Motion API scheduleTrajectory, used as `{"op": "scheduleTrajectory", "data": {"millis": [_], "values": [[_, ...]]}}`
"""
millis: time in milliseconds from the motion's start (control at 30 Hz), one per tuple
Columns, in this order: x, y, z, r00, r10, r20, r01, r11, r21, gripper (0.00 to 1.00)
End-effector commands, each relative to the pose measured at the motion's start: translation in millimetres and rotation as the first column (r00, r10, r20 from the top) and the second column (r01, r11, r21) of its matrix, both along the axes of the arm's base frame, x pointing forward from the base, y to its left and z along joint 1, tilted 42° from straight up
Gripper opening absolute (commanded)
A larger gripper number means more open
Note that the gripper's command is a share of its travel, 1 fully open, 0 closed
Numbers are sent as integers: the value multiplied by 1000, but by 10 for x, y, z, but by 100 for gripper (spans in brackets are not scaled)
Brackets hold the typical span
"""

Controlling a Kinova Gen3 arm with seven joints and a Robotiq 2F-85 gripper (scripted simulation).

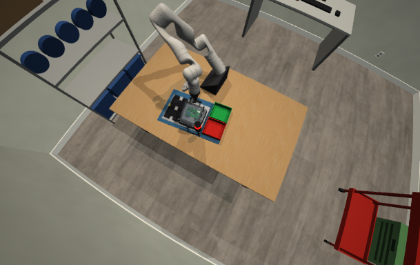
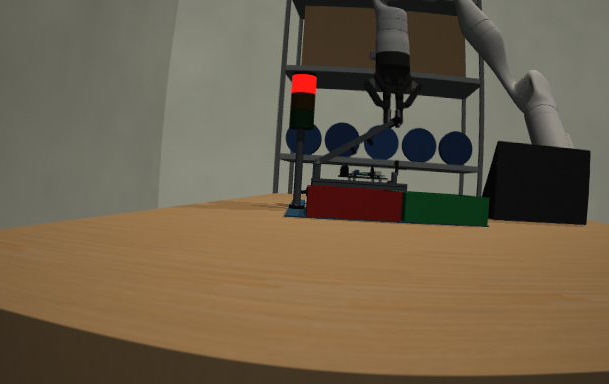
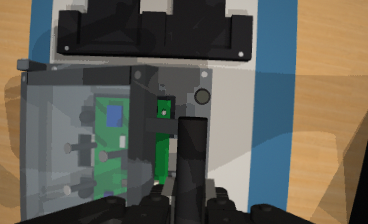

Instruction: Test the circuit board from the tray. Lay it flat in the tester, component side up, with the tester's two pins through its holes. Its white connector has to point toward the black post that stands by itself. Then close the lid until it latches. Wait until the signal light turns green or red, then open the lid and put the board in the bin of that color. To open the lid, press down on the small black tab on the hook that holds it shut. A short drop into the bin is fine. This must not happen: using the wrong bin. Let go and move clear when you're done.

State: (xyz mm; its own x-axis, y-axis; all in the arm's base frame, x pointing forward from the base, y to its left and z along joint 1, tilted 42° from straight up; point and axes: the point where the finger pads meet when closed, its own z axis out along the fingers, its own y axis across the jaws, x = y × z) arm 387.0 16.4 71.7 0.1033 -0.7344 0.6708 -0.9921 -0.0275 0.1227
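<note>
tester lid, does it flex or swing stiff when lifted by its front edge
The lid probably swings stiffly: it runs straight from hinge to the end effector, with no sag. It looks thin and see-through over the circuit board, so likely light. If released, it would probably drop shut.

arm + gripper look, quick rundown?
Arm: pale grey-white, smooth rounded tubular links with bulbous joints, mounted on a black wedge-shaped base. No cables or markings visible. The last segment before the gripper turns black. The gripper itself is black, with thin angled linkage bars on either side and slim dark fingers.
</note>
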Motion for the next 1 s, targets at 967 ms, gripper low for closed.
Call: {"op": "scheduleTrajectory", "data": {"millis": [967], "values": [[892, 510, 434, 999, 15, 28, -16, 1000, 11, 0]]}}
